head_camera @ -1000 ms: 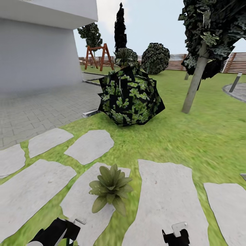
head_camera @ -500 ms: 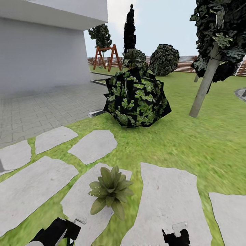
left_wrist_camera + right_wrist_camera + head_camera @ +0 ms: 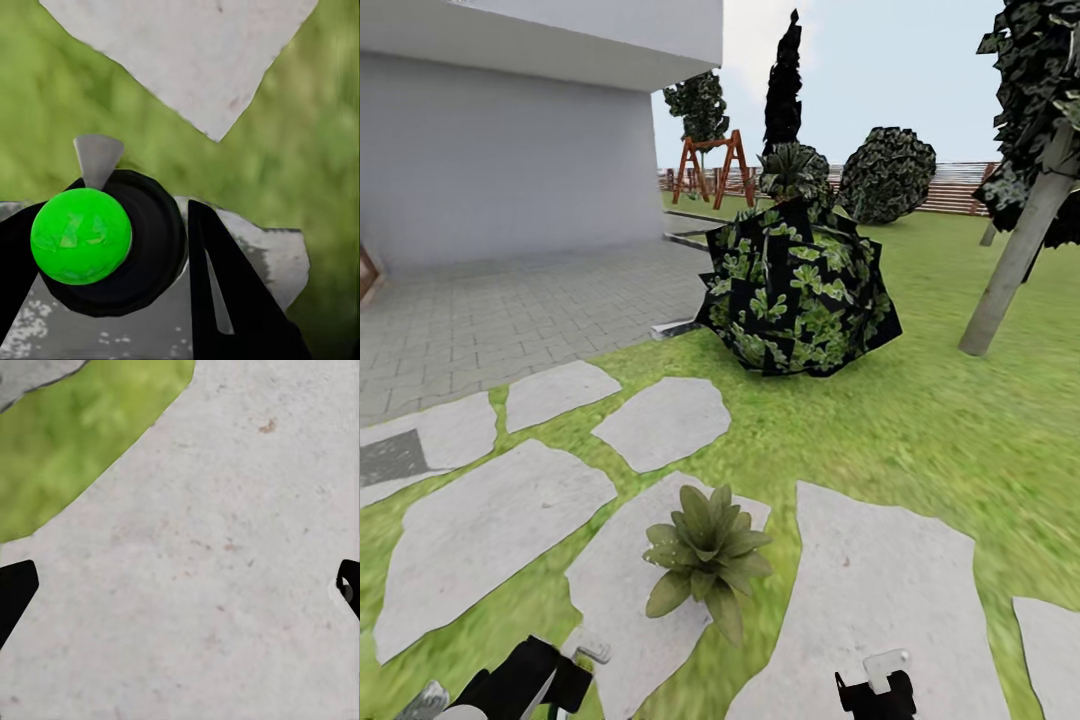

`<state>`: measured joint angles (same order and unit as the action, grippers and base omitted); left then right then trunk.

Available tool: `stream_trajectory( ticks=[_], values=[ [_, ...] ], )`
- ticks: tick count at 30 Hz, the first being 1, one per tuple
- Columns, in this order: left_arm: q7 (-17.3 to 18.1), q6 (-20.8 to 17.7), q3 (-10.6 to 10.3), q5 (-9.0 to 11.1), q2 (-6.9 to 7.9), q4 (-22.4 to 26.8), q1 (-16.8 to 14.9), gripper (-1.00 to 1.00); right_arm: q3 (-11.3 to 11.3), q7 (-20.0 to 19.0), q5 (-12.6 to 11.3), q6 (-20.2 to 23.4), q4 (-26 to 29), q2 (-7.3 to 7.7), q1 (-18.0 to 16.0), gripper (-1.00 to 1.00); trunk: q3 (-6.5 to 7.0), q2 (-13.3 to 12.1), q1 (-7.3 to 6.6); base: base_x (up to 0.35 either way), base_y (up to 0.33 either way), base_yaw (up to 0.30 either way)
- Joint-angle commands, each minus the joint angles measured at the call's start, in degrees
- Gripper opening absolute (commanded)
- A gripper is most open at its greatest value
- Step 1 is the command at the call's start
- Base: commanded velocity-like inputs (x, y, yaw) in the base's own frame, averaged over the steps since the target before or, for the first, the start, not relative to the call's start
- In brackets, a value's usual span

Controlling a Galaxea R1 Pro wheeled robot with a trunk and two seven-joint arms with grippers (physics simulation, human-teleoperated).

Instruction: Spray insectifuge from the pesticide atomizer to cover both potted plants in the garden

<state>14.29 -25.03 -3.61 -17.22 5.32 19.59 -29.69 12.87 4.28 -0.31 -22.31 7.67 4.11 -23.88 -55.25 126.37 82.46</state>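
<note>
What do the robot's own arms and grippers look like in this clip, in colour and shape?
Both are black and angular. The left gripper carries a small pale grey bracket at its tip, the right gripper a pale grey tab on top. In the right wrist view, its fingertips are plain black wedges. No cables or markings are visible.

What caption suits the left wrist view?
Left claw shut on a black atomizer with a green cap, above lawn and stepping stones.

Readable text: none is showing in any view.
Green ball (image 3: pixel 81 235): faint pale marks are appearing on it, too blurred to read.
</note>
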Motion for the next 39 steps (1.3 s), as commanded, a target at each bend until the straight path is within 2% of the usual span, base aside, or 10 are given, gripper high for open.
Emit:
stream_trajectory(
  ticks=[1, 3, 5, 9, 14, 28, 39],
  values=[
    [0.29, -0.68, -0.36, -0.36, 0.05, 0.19, 0.02, -1.00, 0.48, 0.43, -0.03, -0.10, -0.03, 0.02, -0.03, 1.00, -0.05, 0.02, -0.01, 0.000, 0.000, 0.037],
    [0.30, -1.25, -0.50, -0.29, -0.02, 0.32, 0.00, -1.00, 0.48, 0.46, -0.04, -0.10, -0.03, 0.08, -0.03, 1.00, -0.05, 0.02, -0.01, 0.000, -0.068, 0.014],
    [0.23, -1.39, -3.10, -0.20, -0.04, 0.35, -0.02, -1.00, 0.48, 0.46, -0.04, -0.10, -0.03, 0.10, -0.03, 1.00, -0.05, 0.02, -0.01, 0.000, -0.234, 0.001],
    [0.21, -1.42, -4.04, -0.24, -0.05, 0.36, -0.02, -1.00, 0.48, 0.46, -0.04, -0.10, -0.03, 0.10, -0.03, 1.00, -0.05, 0.02, -0.01, 0.000, -0.266, 0.000],
    [0.15, -1.35, -4.16, -0.21, -0.05, 0.42, -0.09, -1.00, 0.48, 0.46, -0.04, -0.10, -0.03, 0.10, -0.03, 1.00, -0.05, 0.02, -0.01, 0.000, -0.273, 0.119],
    [0.12, -1.34, -4.13, -0.12, -0.05, 0.53, -0.11, -1.00, 0.48, 0.46, -0.04, -0.10, -0.03, 0.10, -0.03, 1.00, -0.05, 0.02, -0.01, 0.052, -0.263, 0.261],
    [0.12, -1.34, -4.13, -0.16, -0.13, 0.48, -0.11, -1.00, 0.48, 0.46, -0.04, -0.10, -0.03, 0.10, -0.03, 1.00, -0.05, 0.02, -0.01, 0.143, -0.116, 0.039]
  ],
)
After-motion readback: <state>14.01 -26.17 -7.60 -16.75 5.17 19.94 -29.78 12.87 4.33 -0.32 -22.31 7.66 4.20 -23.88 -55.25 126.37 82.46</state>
